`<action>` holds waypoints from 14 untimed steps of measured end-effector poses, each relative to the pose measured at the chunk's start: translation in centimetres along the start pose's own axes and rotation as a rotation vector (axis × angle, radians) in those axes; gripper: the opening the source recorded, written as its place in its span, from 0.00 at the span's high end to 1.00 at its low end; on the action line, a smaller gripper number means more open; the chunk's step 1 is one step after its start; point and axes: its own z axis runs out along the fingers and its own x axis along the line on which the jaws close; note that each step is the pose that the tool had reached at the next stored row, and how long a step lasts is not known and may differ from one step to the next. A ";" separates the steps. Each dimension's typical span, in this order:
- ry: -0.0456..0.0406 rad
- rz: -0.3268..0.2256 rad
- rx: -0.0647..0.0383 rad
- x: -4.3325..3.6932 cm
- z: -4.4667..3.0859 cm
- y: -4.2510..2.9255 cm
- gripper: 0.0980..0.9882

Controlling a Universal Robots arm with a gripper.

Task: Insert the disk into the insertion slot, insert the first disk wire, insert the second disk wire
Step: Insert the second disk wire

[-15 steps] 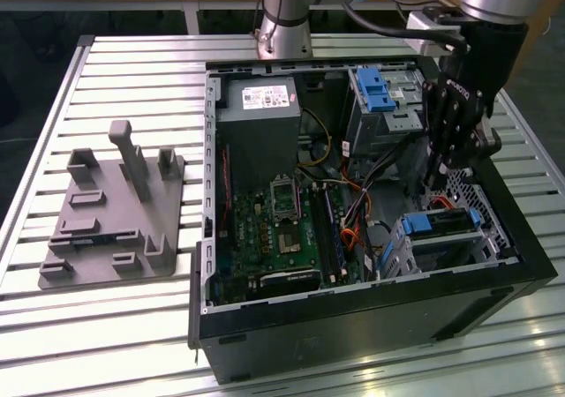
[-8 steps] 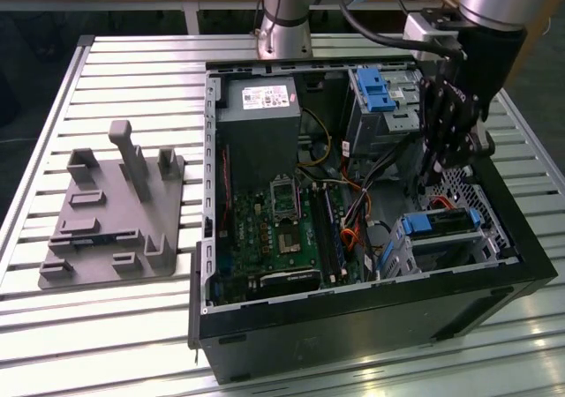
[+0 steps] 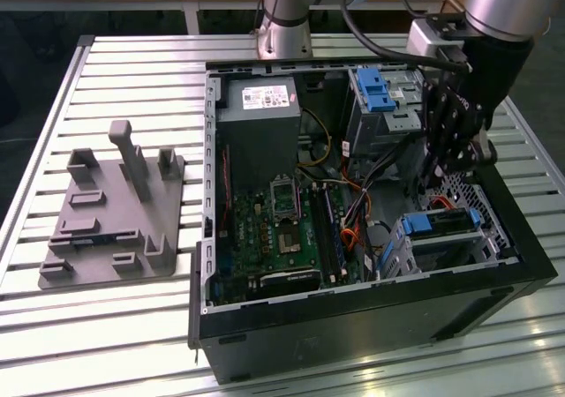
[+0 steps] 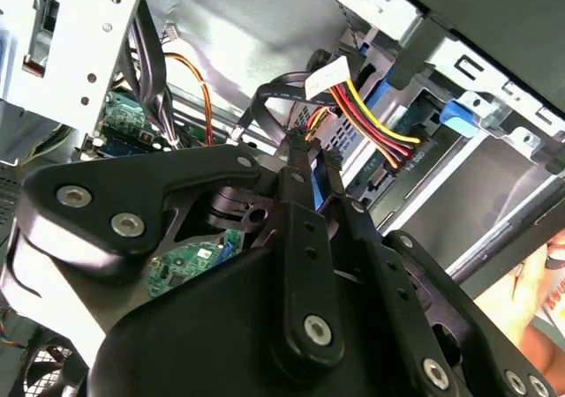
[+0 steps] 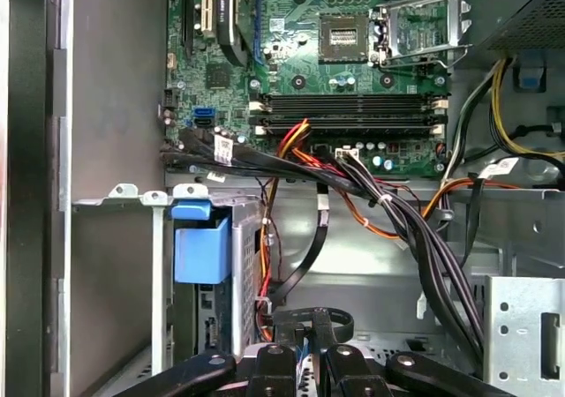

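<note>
The disk (image 3: 433, 224) lies in the insertion slot (image 3: 452, 258), the grey cage at the case's corner on the exterior view's right; its blue carrier (image 5: 201, 247) faces the case interior. My gripper (image 3: 430, 183) hangs just above and beside the cage. In both wrist views its fingers stand close together, shut on the end of a flat black wire (image 4: 269, 93) that loops up from their tips (image 4: 309, 150). A red, yellow and black wire bundle (image 4: 371, 119) runs to the disk's back edge. The black wire (image 5: 311, 247) curves down to the gripper (image 5: 309, 335).
The open black computer case (image 3: 353, 326) holds a green motherboard (image 3: 274, 229), a grey power supply (image 3: 256, 123) and a taller bay with a blue latch (image 3: 375, 88). Loose cables (image 5: 415, 238) cross beside the cage. A grey fixture (image 3: 115, 212) sits on the slatted table at the exterior view's left.
</note>
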 end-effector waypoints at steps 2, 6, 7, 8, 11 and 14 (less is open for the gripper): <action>-0.0056 0.000 0.000 0.34 -0.06 0.01 0.89; -0.0223 0.000 0.000 0.94 -0.33 0.02 0.89; -0.0281 0.000 0.001 1.05 -0.45 0.02 0.89; -0.0338 0.000 0.001 1.17 -0.58 0.03 0.89; -0.0515 0.000 0.001 1.54 -0.90 0.03 0.89; -0.0714 -0.001 0.001 1.94 -1.05 0.04 0.89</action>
